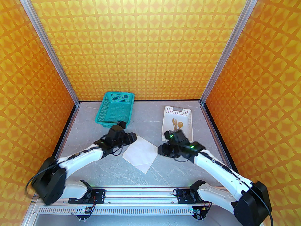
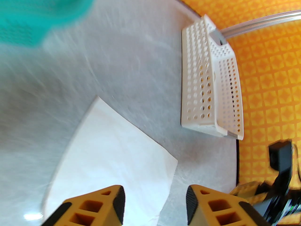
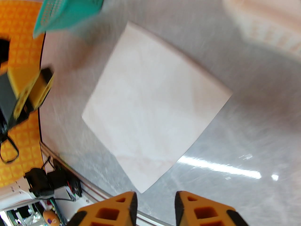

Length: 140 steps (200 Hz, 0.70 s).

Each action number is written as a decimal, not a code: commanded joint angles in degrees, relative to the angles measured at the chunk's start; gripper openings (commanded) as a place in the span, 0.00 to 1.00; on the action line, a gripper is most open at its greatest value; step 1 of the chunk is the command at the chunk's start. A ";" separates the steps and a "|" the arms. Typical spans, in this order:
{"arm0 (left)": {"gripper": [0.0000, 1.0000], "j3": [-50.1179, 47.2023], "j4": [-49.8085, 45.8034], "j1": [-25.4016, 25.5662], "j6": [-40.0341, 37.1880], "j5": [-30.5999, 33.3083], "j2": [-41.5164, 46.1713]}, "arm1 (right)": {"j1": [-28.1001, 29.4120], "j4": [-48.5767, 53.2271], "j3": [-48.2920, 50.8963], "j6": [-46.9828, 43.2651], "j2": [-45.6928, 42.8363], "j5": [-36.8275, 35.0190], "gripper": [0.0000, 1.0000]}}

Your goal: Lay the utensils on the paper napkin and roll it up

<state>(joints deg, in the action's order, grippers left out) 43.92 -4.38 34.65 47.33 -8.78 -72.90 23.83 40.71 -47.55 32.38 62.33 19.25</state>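
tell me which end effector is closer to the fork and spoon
Right. The right end effector is beside the white basket holding the fork and spoon; the left end effector is across the napkin.

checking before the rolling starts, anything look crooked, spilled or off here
Nothing spilled or damaged. The napkin lies flat but turned cornerwise to the table edge; the fork and spoon lie in the white basket.

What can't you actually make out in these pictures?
- Top view: the fork and spoon in the white basket are too small for detail; the right arm covers the basket's near end.
- Left wrist view: the white basket's perforated wall hides its contents; the teal basket is blurred and cut off at the corner.
- Right wrist view: both baskets are smeared and cut by the top edge.
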 commanded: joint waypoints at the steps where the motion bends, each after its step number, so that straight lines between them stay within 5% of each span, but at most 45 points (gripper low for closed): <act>1: 0.53 -1.76 -7.93 -2.00 -5.35 6.72 6.97 | -4.26 4.55 -4.07 -6.66 0.03 -0.72 0.38; 78: 0.86 -9.00 -13.77 -9.14 -10.77 11.73 27.01 | -18.53 0.47 -14.43 -11.07 10.09 -1.47 0.46; 140: 0.95 -8.59 -17.51 -9.59 -16.55 14.38 31.13 | -19.44 4.68 -25.86 -16.95 22.47 -17.66 0.52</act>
<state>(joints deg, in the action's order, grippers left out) 35.44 -19.40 25.47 34.30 3.44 -43.27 4.58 43.40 -69.43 18.98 80.64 9.45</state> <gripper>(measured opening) 0.947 0.518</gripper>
